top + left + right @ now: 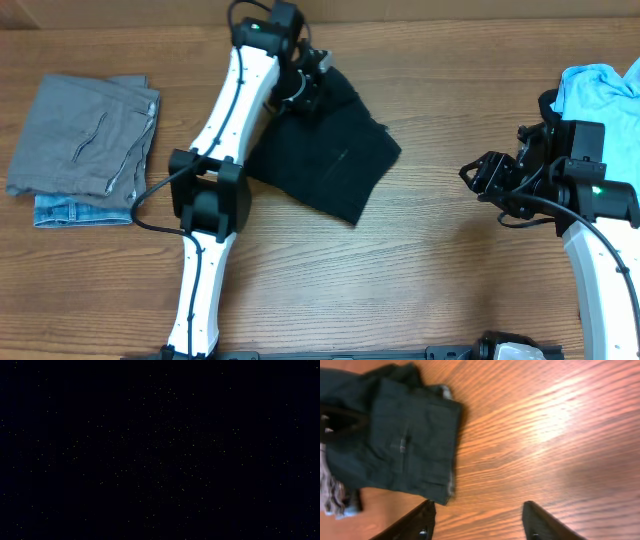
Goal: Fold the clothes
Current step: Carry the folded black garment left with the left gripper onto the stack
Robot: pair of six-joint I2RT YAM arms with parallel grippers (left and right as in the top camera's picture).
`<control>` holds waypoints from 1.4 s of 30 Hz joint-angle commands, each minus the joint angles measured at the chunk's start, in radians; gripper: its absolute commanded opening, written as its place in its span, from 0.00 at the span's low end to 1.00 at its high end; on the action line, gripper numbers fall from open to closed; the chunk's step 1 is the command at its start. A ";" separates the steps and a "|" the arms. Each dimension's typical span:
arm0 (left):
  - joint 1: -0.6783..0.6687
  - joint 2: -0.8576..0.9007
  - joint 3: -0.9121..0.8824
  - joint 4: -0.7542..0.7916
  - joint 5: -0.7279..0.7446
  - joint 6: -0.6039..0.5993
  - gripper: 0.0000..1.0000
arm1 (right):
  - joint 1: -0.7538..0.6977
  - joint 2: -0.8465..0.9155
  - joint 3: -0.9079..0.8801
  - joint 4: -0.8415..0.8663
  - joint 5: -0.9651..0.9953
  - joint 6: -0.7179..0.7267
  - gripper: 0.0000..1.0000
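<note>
**Surface:** wooden table [440, 290], brown grain running left to right. The right wrist view shows a glare patch on it.

**Open room:** bare wood runs across the front and between the 2 arms.

**Edges:**
- At the left, a grey piece [85, 135] lies folded on a denim piece [70, 210], whose blue hem shows at the front.
- At the far right, a light blue T-shirt [600, 90] is cut off by the frame.

**Item:** black garment [330, 160], far centre.
- It is folded to a rough rectangle and lies askew, with 1 corner pointing forward.
- A faint seam shows on top.
- The far end is bunched.

**Left gripper** [308, 85]: at the bunched far end. Its own camera shows only dark, so the finger state cannot be told.

**Right gripper** [480, 525]: over bare wood, well apart from the black garment, fingers wide.
</note>
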 commanded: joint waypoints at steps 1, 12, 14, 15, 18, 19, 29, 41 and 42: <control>0.080 -0.049 0.027 -0.025 -0.039 -0.024 0.06 | -0.003 -0.002 0.003 -0.006 0.069 0.001 0.82; 0.319 -0.106 0.029 -0.038 -0.065 -0.119 0.04 | -0.003 -0.002 0.002 -0.027 0.069 0.001 1.00; 0.366 -0.122 0.029 -0.032 -0.056 -0.131 0.04 | -0.003 -0.002 0.002 -0.027 0.069 0.001 1.00; 0.390 -0.129 0.029 -0.026 -0.041 -0.131 0.04 | -0.003 -0.002 0.002 -0.027 0.069 0.001 1.00; 0.465 -0.144 0.029 -0.004 0.003 -0.129 0.04 | -0.003 -0.002 0.002 -0.027 0.069 0.001 1.00; 0.483 -0.146 0.029 -0.001 0.013 -0.129 0.04 | -0.003 -0.002 0.002 -0.027 0.069 0.001 1.00; 0.677 -0.147 0.029 0.008 0.084 -0.095 0.06 | -0.003 -0.002 0.002 -0.026 0.069 0.001 1.00; 0.874 -0.146 0.029 0.031 0.070 -0.063 0.08 | -0.003 -0.002 0.002 -0.026 0.069 0.001 1.00; 0.883 -0.146 0.029 0.039 0.070 -0.062 0.08 | -0.003 -0.002 0.002 -0.026 0.069 0.001 1.00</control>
